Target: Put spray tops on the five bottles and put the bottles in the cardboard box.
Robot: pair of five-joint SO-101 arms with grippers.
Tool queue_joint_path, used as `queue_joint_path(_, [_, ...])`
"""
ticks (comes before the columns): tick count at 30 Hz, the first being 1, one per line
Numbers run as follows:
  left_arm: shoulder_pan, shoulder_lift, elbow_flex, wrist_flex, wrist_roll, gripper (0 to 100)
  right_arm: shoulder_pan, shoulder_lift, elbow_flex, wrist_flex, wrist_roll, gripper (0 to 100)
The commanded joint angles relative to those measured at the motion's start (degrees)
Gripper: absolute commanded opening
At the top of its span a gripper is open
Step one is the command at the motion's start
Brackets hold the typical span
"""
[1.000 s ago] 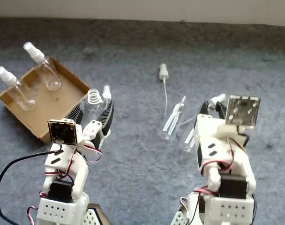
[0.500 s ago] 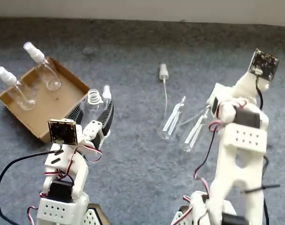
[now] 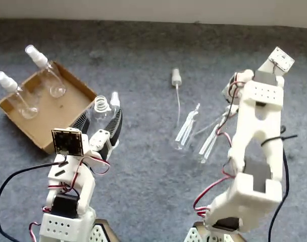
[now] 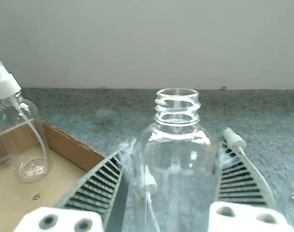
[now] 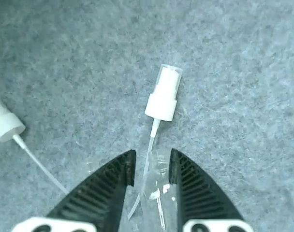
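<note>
Beside the brown cardboard box (image 3: 52,118), my left gripper (image 3: 100,114) clamps a clear plastic bottle (image 4: 178,164); my right gripper (image 5: 152,153) gapes over a white spray top (image 5: 162,100).

Indoor robotics test setup; building type undetermined. Evidence: grey carpet-like covering (image 3: 153,181) over the work surface, plain pale wall (image 4: 147,38) behind, exposed servo wiring (image 3: 210,191).
</note>
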Motion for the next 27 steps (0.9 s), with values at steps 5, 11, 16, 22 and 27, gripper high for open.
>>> queue_joint_path(5, [-0.57,-0.31,1.10,0.09,0.26,15,-0.92,11.30,-17.45,6.29,-1.14,13.2])
queue_joint_path(11, [-0.48,-0.31,1.10,0.09,0.26,15,-1.54,15.34,-25.89,10.59,-5.45,18.1])
queue_joint_path(16, [-0.48,-0.31,1.10,0.88,0.26,15,-1.89,20.53,-28.79,10.77,-8.97,18.1])
queue_joint_path(22, [-0.40,-0.31,1.10,1.23,0.26,15,-1.27,27.38,-32.48,10.77,-8.97,18.1])
queue_joint_path(27, [-0.40,-0.31,1.10,1.23,0.26,15,-0.48,30.29,-37.32,11.03,-8.88,18.1])
